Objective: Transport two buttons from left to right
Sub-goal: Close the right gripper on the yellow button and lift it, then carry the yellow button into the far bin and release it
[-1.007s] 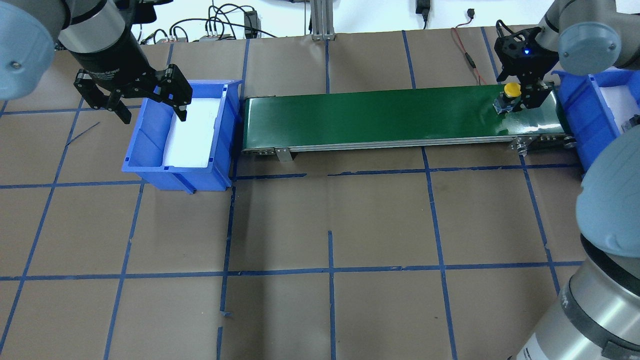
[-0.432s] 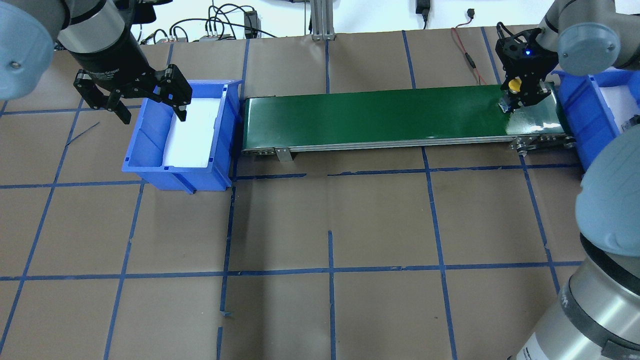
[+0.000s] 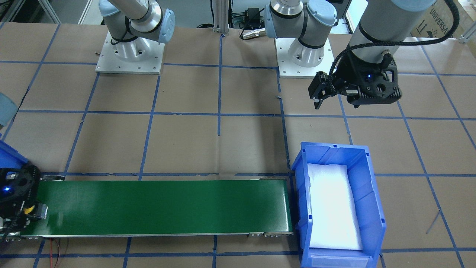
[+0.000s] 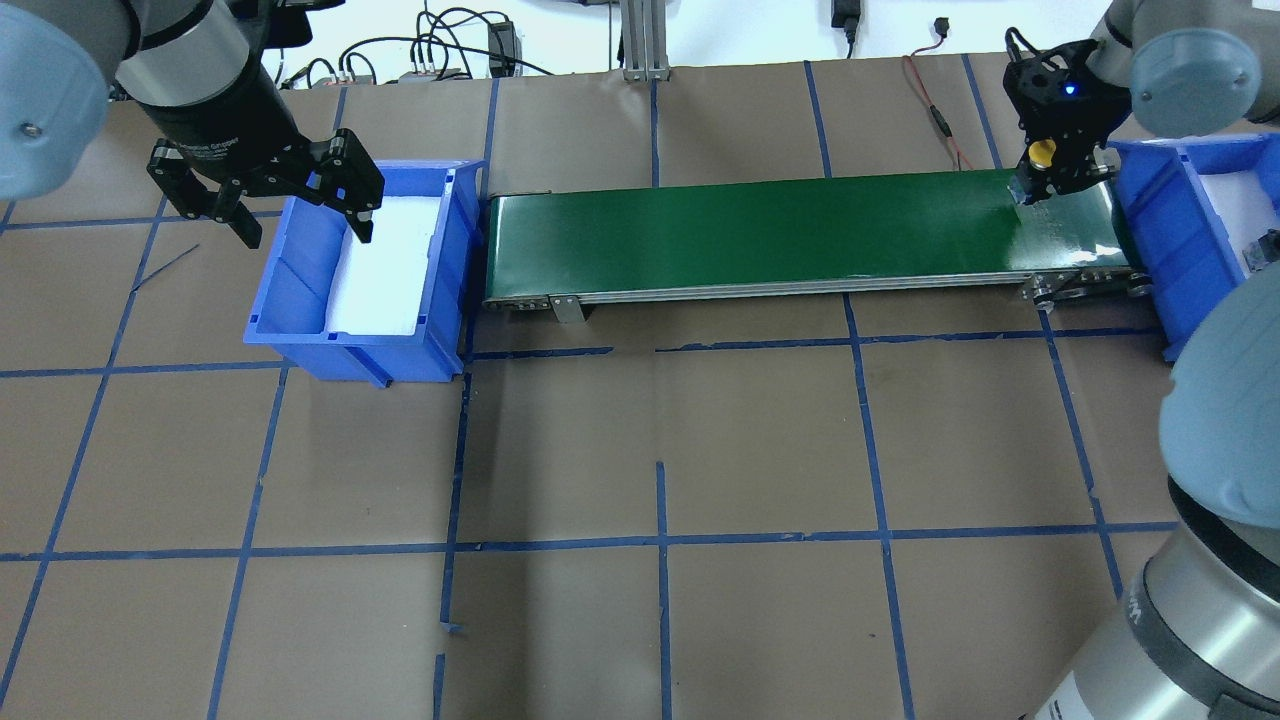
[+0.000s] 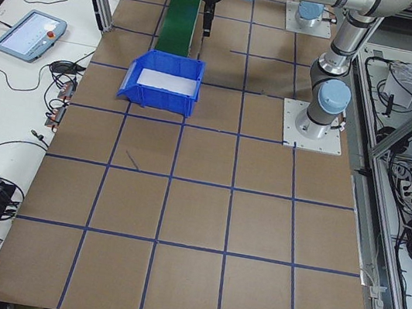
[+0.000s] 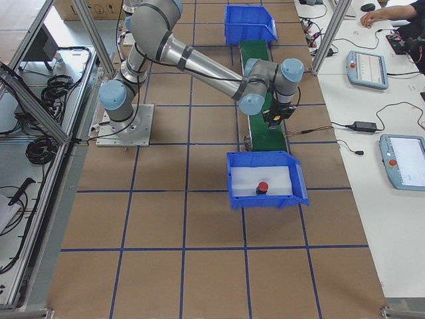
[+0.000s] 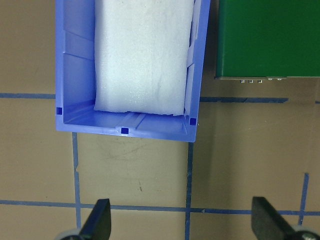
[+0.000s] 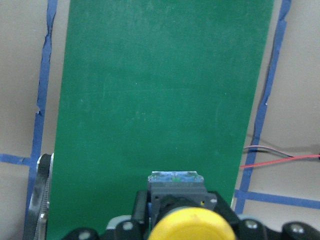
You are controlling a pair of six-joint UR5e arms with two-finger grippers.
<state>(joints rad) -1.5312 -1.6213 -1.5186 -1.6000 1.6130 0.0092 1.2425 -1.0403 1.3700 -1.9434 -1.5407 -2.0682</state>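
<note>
My right gripper is shut on the yellow button and holds it just above the right end of the green conveyor belt. The right wrist view shows the yellow cap and its grey body between the jaws. The red button lies on the white foam in the right blue bin. My left gripper is open and empty, high above the paper by the near end of the left blue bin, which holds only white foam.
The right bin stands just past the belt's right end, partly hidden by my right arm. Cables lie behind the belt. An aluminium post stands at the table's far edge. Brown paper with blue tape lines covers the table.
My right gripper has shut on the yellow button and lifted it off the belt, moving a little right and away. The left arm has not moved.
</note>
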